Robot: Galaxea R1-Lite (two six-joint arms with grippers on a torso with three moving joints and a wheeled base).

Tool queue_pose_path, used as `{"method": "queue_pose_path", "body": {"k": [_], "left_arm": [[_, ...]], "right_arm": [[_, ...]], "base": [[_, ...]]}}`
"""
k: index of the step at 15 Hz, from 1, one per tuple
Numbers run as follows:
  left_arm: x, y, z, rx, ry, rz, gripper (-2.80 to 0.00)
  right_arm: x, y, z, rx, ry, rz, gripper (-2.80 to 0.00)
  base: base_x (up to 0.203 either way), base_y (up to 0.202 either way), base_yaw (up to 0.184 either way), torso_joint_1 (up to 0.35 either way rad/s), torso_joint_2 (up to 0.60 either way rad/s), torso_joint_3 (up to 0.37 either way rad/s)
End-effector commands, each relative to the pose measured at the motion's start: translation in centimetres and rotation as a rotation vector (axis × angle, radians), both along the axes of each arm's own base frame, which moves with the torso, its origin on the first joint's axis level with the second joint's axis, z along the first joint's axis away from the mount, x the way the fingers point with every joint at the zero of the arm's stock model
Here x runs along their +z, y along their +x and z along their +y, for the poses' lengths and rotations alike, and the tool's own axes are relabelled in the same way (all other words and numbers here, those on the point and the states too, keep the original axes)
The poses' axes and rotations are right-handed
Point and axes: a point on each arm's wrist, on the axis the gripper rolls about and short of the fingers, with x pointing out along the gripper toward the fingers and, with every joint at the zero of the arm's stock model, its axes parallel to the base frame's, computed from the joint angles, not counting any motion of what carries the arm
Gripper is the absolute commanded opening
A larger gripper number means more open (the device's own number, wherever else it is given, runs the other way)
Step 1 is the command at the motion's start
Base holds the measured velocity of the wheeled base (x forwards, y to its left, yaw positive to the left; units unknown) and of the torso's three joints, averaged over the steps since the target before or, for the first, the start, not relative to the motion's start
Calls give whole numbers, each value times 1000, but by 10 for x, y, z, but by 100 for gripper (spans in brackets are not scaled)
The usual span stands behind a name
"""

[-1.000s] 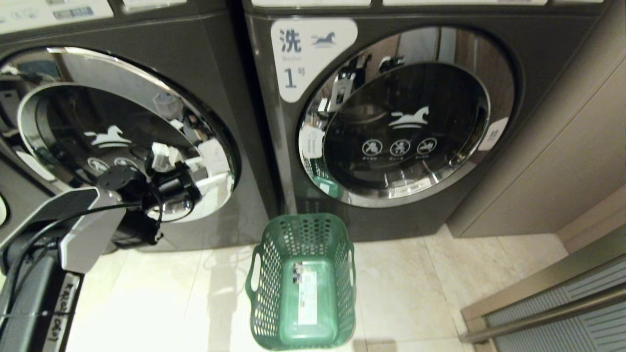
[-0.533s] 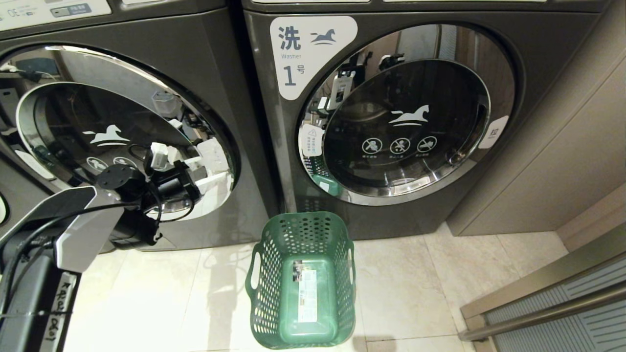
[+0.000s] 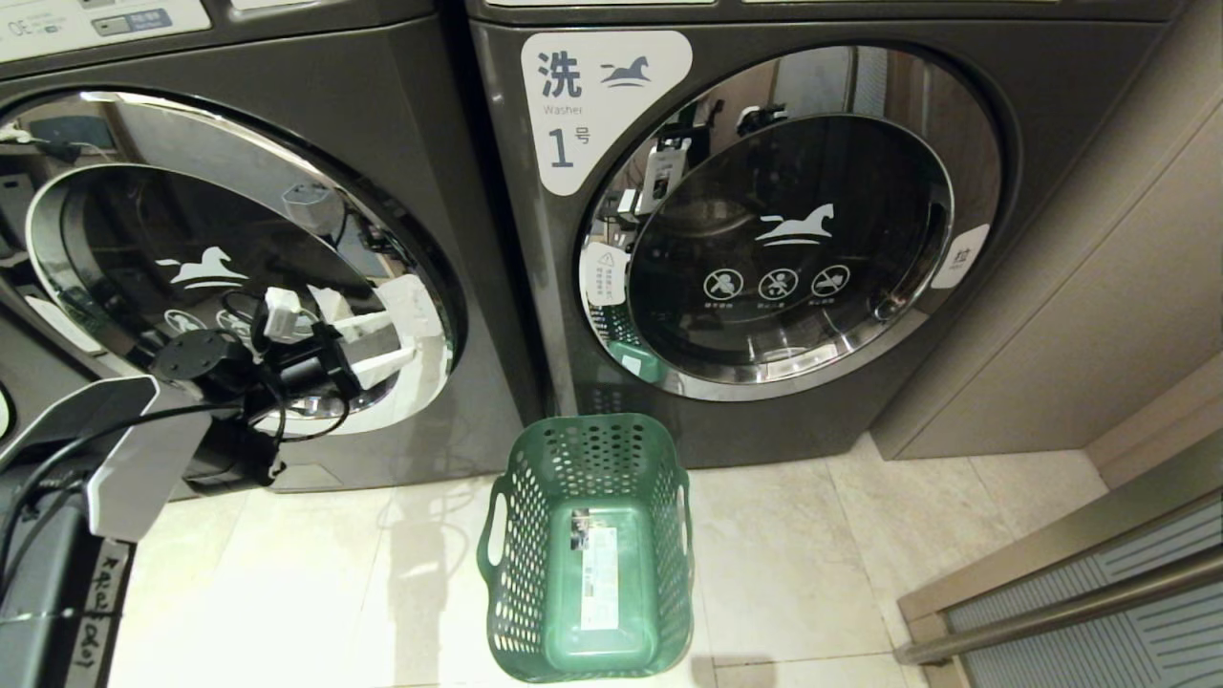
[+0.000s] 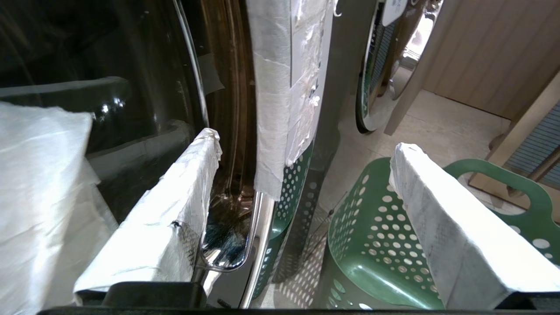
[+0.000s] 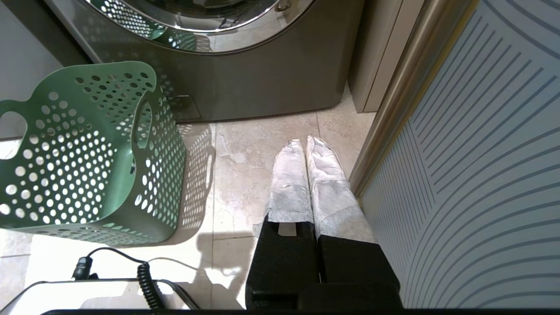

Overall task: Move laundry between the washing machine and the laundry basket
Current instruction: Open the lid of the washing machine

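A: Where's your left gripper (image 3: 387, 339)?

B: At the door of the left washer (image 3: 239, 258), by the chrome rim's right edge. Its white-wrapped fingers (image 4: 175, 223) are spread wide, nothing between them.

A: And your right gripper (image 5: 306, 146)?

B: Hanging low over the floor tiles (image 5: 245, 175) beside a ribbed panel (image 5: 477, 175), fingers pressed together, holding nothing.

A: Your basket (image 3: 588, 549)?

B: On the floor in front of the washers, below the gap between them. It holds only a white sticker (image 3: 599, 578). You won't see any laundry from here.
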Motion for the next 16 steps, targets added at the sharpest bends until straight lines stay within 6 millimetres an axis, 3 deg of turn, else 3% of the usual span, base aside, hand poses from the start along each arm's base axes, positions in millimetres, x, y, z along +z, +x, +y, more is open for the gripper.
{"method": "queue_pose_path", "body": {"k": [1, 6, 9, 11, 16], "left_arm": [[1, 0, 8, 15, -2, -14, 0], [9, -1, 20, 36, 0, -32, 0], [35, -10, 22, 42, 11, -73, 0], [47, -22, 21, 46, 8, -58, 0], [50, -68, 13, 58, -16, 85, 0]], "right_arm": [[0, 0, 0, 0, 0, 0, -280], [0, 0, 0, 0, 0, 0, -280], [0, 0, 0, 0, 0, -1, -280], [0, 0, 0, 0, 0, 0, -280], [0, 0, 0, 0, 0, 2, -280]], "base": [[0, 0, 0, 0, 0, 0], [0, 0, 0, 0, 0, 0], [0, 0, 0, 0, 0, 0], [0, 0, 0, 0, 0, 0], [0, 0, 0, 0, 0, 0]]}}
